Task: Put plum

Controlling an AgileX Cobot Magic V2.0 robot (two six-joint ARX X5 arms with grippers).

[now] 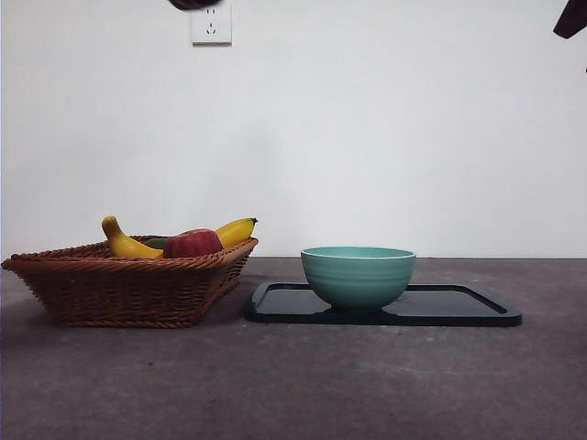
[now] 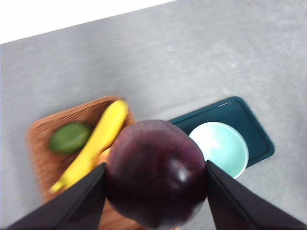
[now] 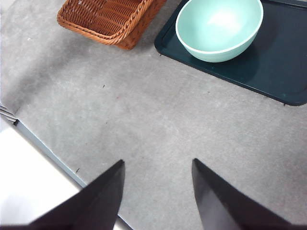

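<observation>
The plum [image 2: 156,172], dark purple-maroon and glossy, fills the left wrist view, with my left gripper [image 2: 155,191] shut on it high above the table. Far below it lie the wicker basket [image 2: 41,143] and the mint-green bowl [image 2: 221,146] on its dark tray [image 2: 254,129]. In the front view only the plum's underside shows at the top edge; a dark tip of an arm [image 1: 191,4] shows at the top right corner. My right gripper [image 3: 157,189] is open above bare table, apart from the bowl [image 3: 218,28] and the basket [image 3: 108,19].
The basket [image 1: 128,280] at the left holds a banana [image 1: 128,243], a red apple [image 1: 193,244] and a green fruit [image 2: 69,137]. The bowl [image 1: 358,275] stands on the left part of the tray [image 1: 459,307]. The table's near edge [image 3: 43,148] runs beside my right gripper.
</observation>
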